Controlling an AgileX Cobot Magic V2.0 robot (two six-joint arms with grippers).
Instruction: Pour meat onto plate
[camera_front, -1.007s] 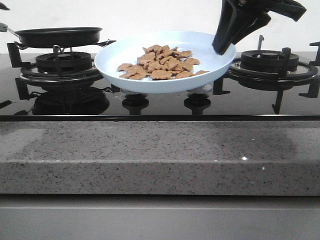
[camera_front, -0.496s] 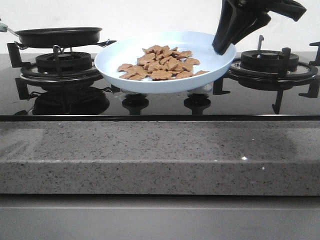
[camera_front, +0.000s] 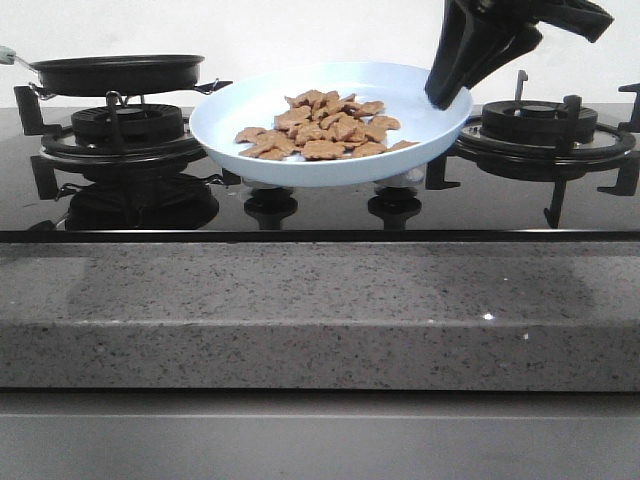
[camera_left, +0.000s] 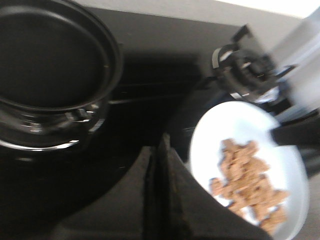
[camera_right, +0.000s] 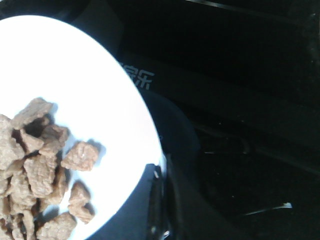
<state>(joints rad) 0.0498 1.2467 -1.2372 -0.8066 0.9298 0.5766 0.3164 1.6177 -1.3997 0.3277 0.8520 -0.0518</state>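
The pale-blue plate (camera_front: 240, 105) hangs above the middle of the black stove, a little tilted, with the meat (camera_front: 320, 125) heaped on it. My right gripper (camera_front: 445, 98) is shut on the plate's right rim. The right wrist view shows the same grip (camera_right: 161, 175) on the plate (camera_right: 75, 75), with the meat (camera_right: 40, 160) beside the fingers. My left gripper (camera_left: 161, 145) is out of the front view. In the blurred left wrist view it is shut and empty, between the black frying pan (camera_left: 45, 60) and the plate (camera_left: 235, 120) with the meat (camera_left: 247, 170).
The black frying pan (camera_front: 115, 72) sits on the left burner (camera_front: 125, 125), its handle pointing left out of view. The right burner grate (camera_front: 545, 125) stands under my right arm. Two knobs (camera_front: 270, 200) lie under the plate. A grey granite counter edge (camera_front: 320, 300) runs along the front.
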